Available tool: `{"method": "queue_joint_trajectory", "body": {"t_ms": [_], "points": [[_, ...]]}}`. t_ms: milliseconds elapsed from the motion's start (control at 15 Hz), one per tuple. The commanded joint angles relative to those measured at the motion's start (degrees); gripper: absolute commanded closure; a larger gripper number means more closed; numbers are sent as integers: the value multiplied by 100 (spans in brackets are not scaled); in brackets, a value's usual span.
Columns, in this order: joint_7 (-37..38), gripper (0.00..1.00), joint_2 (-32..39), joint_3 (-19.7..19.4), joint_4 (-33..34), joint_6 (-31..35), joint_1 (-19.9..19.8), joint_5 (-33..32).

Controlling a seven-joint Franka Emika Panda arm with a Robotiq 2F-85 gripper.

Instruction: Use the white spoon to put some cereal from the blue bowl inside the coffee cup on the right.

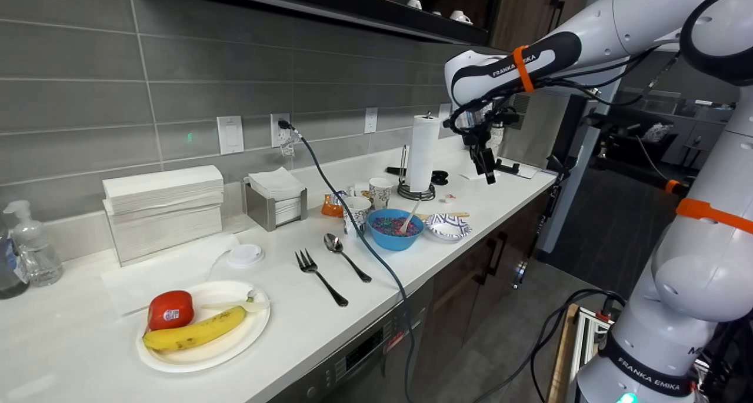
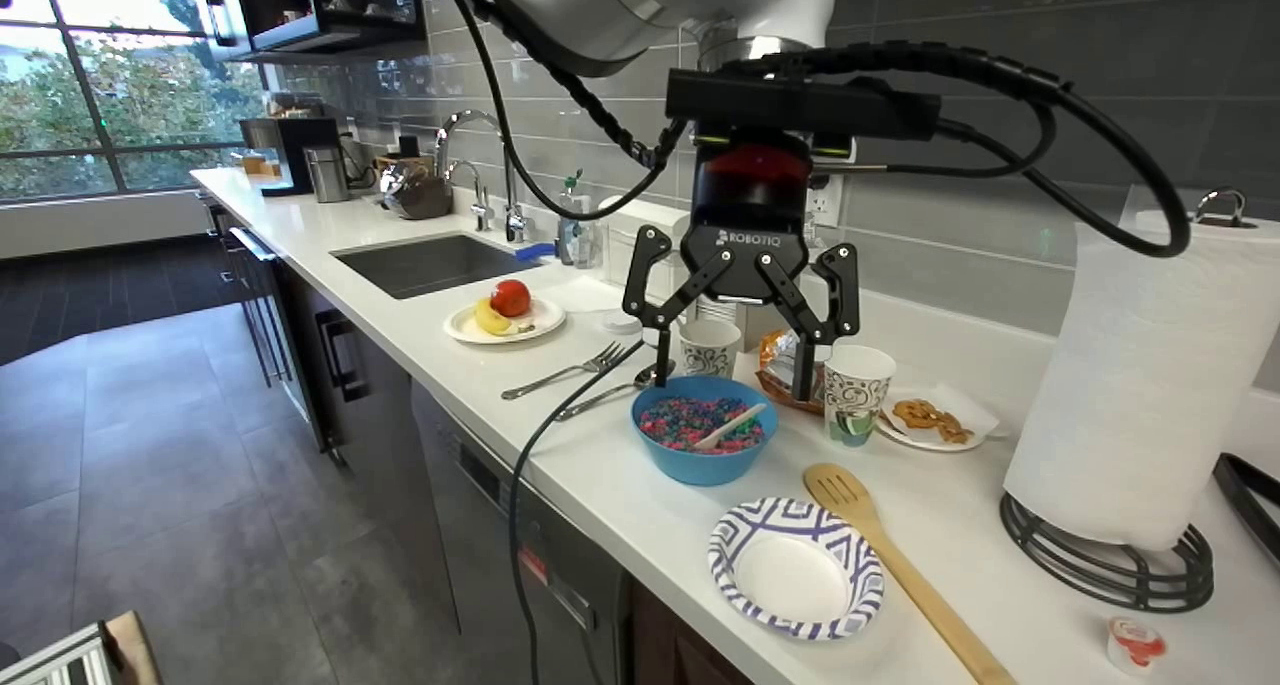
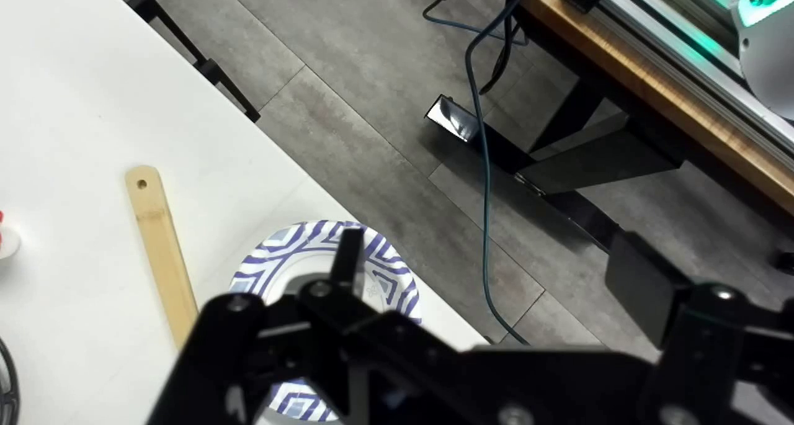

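Gaping claw (image 2: 733, 392), midair — 2 fingers (image 2: 662, 353) spread

One blue bowl (image 2: 692, 467), two paper cups (image 2: 860, 395)

In the wrist view the tool (image 3: 493, 267) is blurred, cut off by the bottom and right edges, and covers part of a patterned paper bowl (image 3: 285, 242) and the head of the wooden spatula (image 3: 162, 254); the left edge cuts off a small white tub (image 3: 8, 243). In an exterior view the blue bowl (image 2: 700, 468) hides the base of a paper cup (image 2: 710, 351). How deep the white spoon (image 2: 731, 426) sits in the cereal (image 2: 675, 423) cannot be told. The sticker (image 1: 171, 315) on a red fruit (image 1: 170, 299) is too small to read.
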Motion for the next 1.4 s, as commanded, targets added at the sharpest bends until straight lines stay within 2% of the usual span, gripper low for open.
{"method": "queue_joint_trajectory", "body": {"t_ms": [0, 200, 267, 667, 867, 1000, 1067, 1333], "points": [[-2, 0, 2, -4, 9, -11, 5, 2], [8, 0, 118, 50, 66, 200, 58, -114], [-181, 0, 129, 111, 87, 271, 118, -65], [-20, 0, 316, 527, 164, 779, 482, -450], [-517, 0, 476, 651, 95, 1423, 579, -512], [-1142, 0, 584, 707, 58, 1823, 584, -147], [-673, 0, 472, 694, 100, 1515, 591, -335], [-1000, 0, 600, 721, 100, 1711, 595, -253]]}}
